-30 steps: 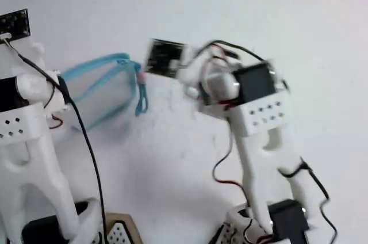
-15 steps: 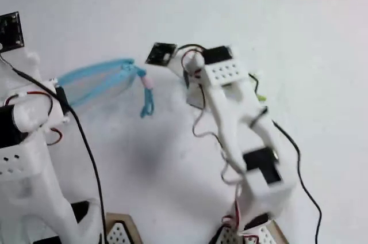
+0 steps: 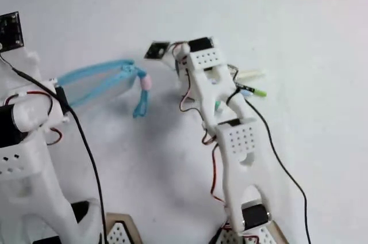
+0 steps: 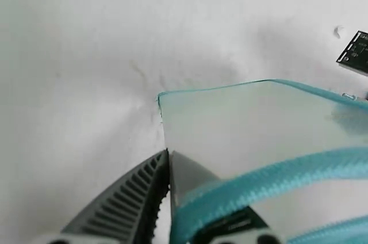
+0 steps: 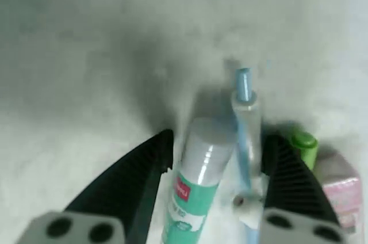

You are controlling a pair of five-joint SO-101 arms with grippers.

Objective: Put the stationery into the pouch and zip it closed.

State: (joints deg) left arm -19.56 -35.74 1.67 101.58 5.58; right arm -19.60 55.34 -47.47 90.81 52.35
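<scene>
A clear pouch [image 3: 95, 83] with a teal zipper band hangs lifted off the white table [image 3: 310, 37], and my left gripper [image 3: 59, 95] is shut on its near edge. The left wrist view shows that grip [image 4: 168, 195] on the pouch [image 4: 253, 123] corner. My right gripper [image 5: 218, 140] is open and lowered over the stationery. A white and green glue stick [image 5: 198, 169] and a blue pen [image 5: 244, 117] lie between its fingers. A green marker [image 5: 303, 141] and a pink eraser [image 5: 340, 183] lie just outside one finger.
A pink pull tab [image 3: 145, 82] and a blue strap [image 3: 140, 106] dangle from the pouch's end. A cream stick [image 3: 251, 75] and a green-tipped pen [image 3: 256, 91] poke out beside the right arm. Cables trail along both arms.
The right arm has moved slightly toward the pouch and come down over the stationery pile. The left arm shifted early on and raised the pouch slightly, then held still.
</scene>
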